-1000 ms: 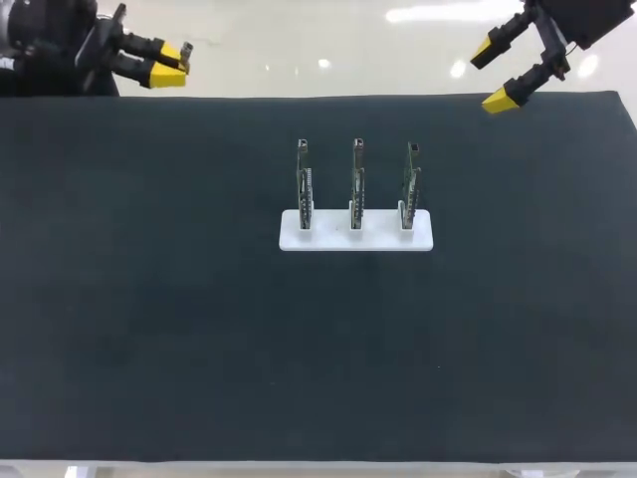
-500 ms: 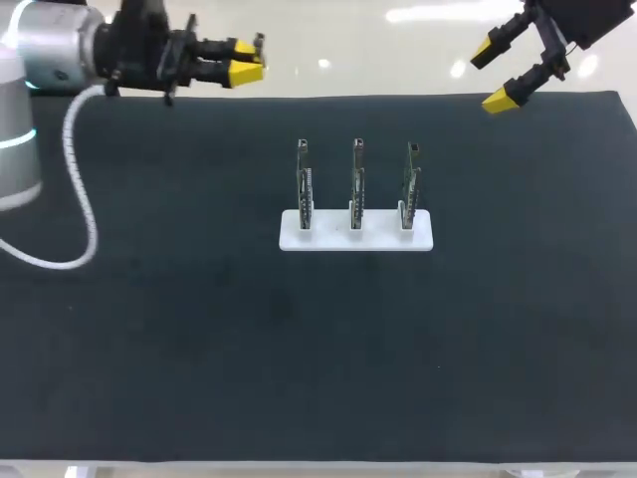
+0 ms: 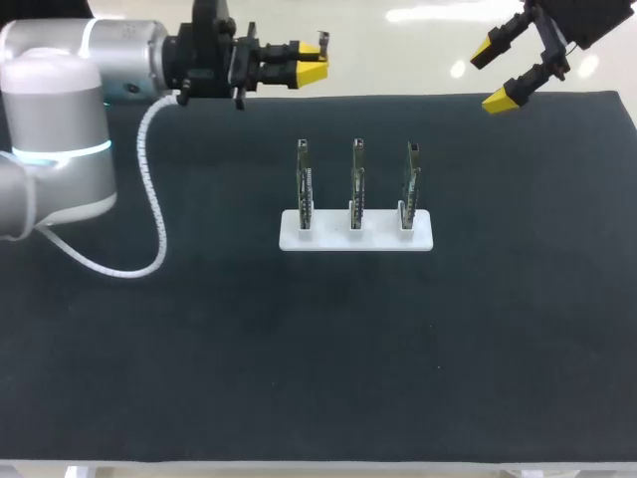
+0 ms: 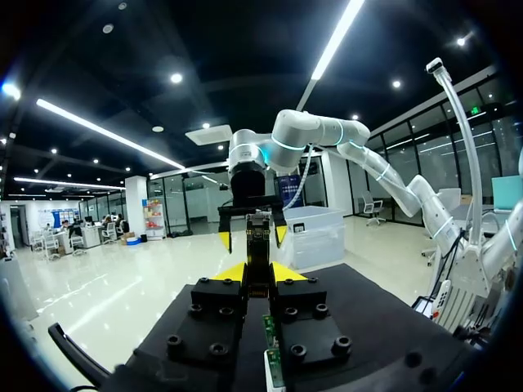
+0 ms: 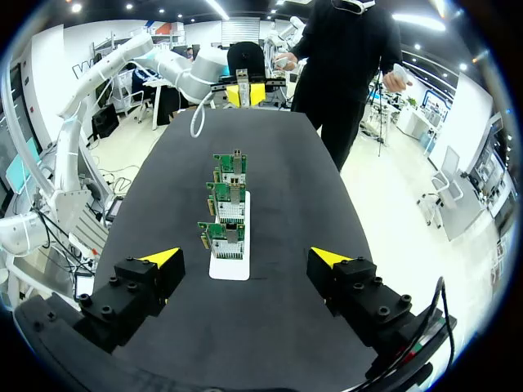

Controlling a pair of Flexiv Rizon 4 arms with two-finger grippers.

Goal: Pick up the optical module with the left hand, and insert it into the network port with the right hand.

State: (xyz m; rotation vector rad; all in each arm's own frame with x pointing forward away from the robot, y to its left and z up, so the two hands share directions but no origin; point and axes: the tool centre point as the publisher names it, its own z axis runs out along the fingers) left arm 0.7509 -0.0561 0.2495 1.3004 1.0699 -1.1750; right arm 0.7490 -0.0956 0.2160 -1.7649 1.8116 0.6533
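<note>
My left gripper [image 3: 311,62] hovers over the table's far edge, left of the middle, shut on a small grey optical module [image 3: 320,40]. In the left wrist view the module [image 4: 259,245] sticks out ahead between the yellow tips of my left gripper [image 4: 259,276]. Three upright green network boards [image 3: 356,184] stand in a white holder [image 3: 328,239] at mid-table. My right gripper [image 3: 493,75] hangs open and empty above the far right corner. In the right wrist view, my right gripper [image 5: 247,257] looks along the row of boards [image 5: 231,196], with the left gripper [image 5: 243,91] beyond them.
The black table mat [image 3: 199,329] surrounds the holder on all sides. My left arm [image 3: 60,129] and its white cable [image 3: 149,219] lie over the far left part of the table. My right arm [image 4: 327,131] faces the left wrist camera.
My left arm has swept to the right along the far edge, carrying the module from the far left corner to near the middle. The right gripper has stayed in place.
</note>
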